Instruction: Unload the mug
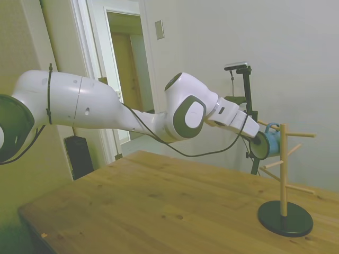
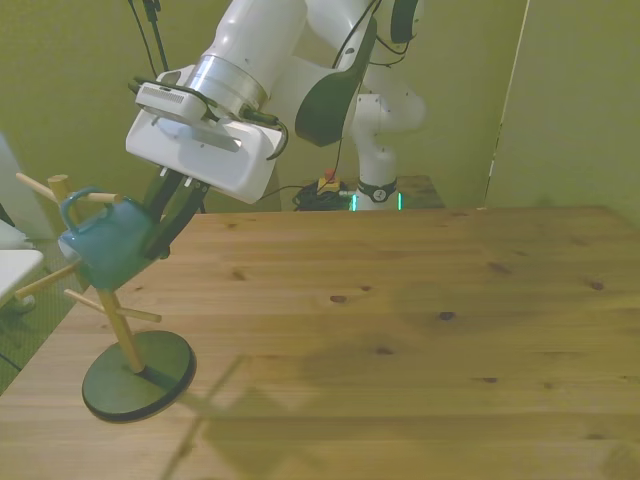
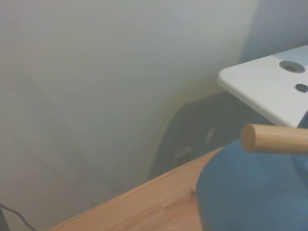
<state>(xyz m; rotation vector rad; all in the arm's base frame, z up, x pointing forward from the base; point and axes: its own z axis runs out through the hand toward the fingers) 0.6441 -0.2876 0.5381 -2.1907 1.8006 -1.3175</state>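
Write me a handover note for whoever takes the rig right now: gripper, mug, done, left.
Gripper: fingers shut on the mug's rim, one inside and one outside, arm reaching in at rack height.
Mug: teal, on its side, handle looped over an upper peg of the wooden mug rack at the front view's left. In the wrist view the peg tip sits right above the mug body.
Done: approach and grasp.
Left: slide the handle off along the peg, clear the other pegs, set the mug down on the table. The rack looks light, so it may tip if pulled sideways.
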